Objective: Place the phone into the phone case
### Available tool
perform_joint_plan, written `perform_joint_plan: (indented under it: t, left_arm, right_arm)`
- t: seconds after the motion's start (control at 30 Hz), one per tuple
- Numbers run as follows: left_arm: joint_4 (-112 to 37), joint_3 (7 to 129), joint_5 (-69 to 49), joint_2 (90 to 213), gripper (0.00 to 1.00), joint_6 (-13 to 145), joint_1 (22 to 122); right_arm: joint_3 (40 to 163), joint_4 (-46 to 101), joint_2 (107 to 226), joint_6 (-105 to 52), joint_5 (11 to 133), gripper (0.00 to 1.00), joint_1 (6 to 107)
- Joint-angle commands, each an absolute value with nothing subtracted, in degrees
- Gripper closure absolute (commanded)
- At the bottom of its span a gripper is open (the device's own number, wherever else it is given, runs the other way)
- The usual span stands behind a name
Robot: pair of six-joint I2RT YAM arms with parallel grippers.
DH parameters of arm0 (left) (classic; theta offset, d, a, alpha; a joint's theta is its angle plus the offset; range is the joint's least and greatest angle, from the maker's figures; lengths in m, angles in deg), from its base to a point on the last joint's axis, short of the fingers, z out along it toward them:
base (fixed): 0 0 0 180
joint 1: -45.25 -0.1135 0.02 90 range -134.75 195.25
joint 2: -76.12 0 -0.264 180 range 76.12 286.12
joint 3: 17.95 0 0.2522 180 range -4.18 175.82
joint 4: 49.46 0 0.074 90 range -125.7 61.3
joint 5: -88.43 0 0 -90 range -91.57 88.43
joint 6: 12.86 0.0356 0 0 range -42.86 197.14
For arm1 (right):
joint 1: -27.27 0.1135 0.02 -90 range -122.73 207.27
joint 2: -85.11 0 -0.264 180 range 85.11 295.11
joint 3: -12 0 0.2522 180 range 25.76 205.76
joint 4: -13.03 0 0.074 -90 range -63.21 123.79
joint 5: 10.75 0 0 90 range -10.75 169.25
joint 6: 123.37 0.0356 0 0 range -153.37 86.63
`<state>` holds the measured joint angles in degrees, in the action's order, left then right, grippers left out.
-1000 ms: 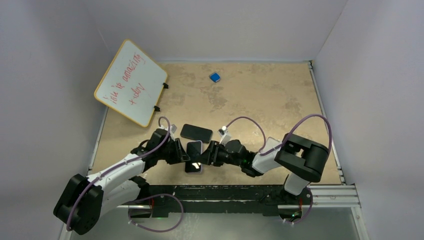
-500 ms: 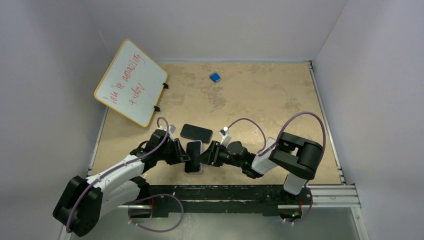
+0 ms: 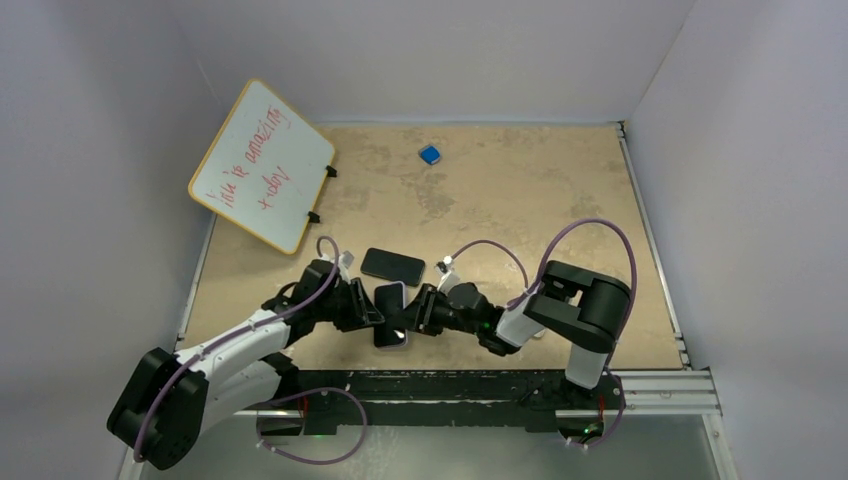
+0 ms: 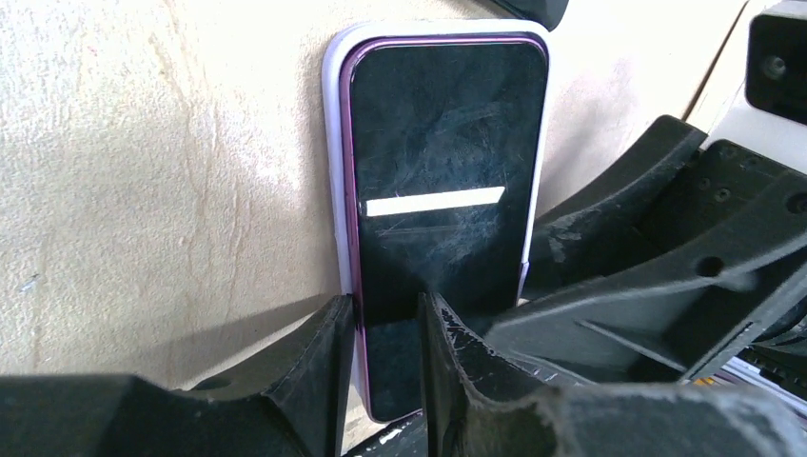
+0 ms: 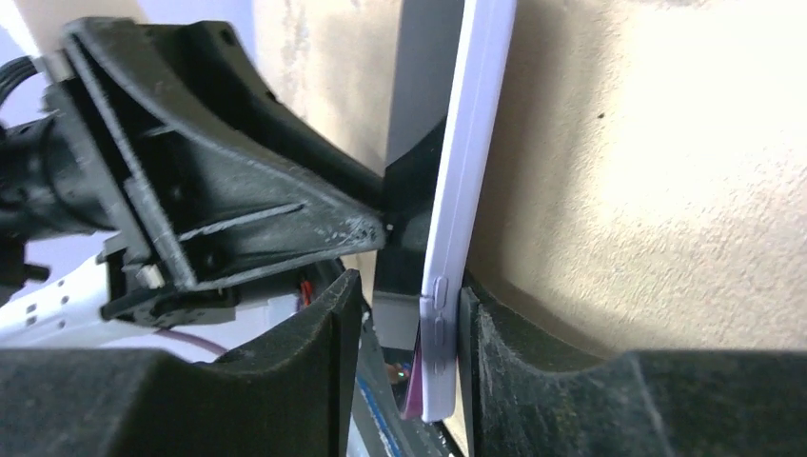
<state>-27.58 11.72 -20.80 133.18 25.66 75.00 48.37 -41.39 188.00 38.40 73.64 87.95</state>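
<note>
The phone (image 4: pixel 442 171), with a dark screen and a purple rim, lies in the white phone case (image 4: pixel 333 143). It is tilted up off the table near the front edge (image 3: pixel 390 314). My left gripper (image 4: pixel 388 362) stands over the screen's lower left corner with a narrow gap between its jaws and nothing pinched. My right gripper (image 5: pixel 404 362) straddles the case's long edge (image 5: pixel 466 190). Its right finger touches the case's back, and its left finger stands clear of the screen. A purple sliver of the phone (image 5: pixel 412 386) shows outside the case at the near end.
A second black phone (image 3: pixel 392 265) lies flat just behind the two grippers. A whiteboard (image 3: pixel 262 165) with red writing leans at the back left. A small blue object (image 3: pixel 430 154) sits far back. The metal rail (image 3: pixel 660 385) runs along the front edge.
The right arm has folded leftwards and its jaws have narrowed round the case edge. The left jaws have opened slightly. The phone has shifted a little to the right.
</note>
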Motion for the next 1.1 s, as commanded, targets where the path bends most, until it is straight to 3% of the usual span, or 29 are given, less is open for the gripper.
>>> perform_joint_plan:
  t: [0.0, 0.17, 0.37, 0.53, 0.9, 1.07]
  left_arm:
    - [-29.9, 11.9, -27.0, 134.7, 0.73, 24.8, 76.2]
    - [-31.5, 11.6, -27.4, 133.4, 0.76, 24.9, 76.2]
    - [-17.6, 20.8, -23.9, 128.2, 0.47, 33.1, 76.2]
    - [-7.5, 28.8, -22.9, 119.5, 0.29, 37.4, 76.2]
    - [-12.5, 34.6, -32.6, 110.1, 0.20, 38.5, 76.0]
    - [-29.7, 27.3, -42.7, 107.3, 0.20, 29.6, 76.0]
  right_arm:
    - [55.3, -29.6, 185.4, 37.6, 73.0, 0.62, 88.6]
    - [55.8, -26.5, 184.8, 36.9, 73.7, 0.78, 88.5]
    - [54.4, -27.1, 179.5, 34.7, 71.0, 0.99, 87.4]
    - [51.4, -25.7, 168.8, 32.0, 66.0, 1.00, 83.6]
    - [49.2, -20.8, 145.3, 24.1, 53.1, 1.00, 79.4]
    - [49.7, -25.0, 143.5, 26.4, 47.3, 1.00, 79.4]
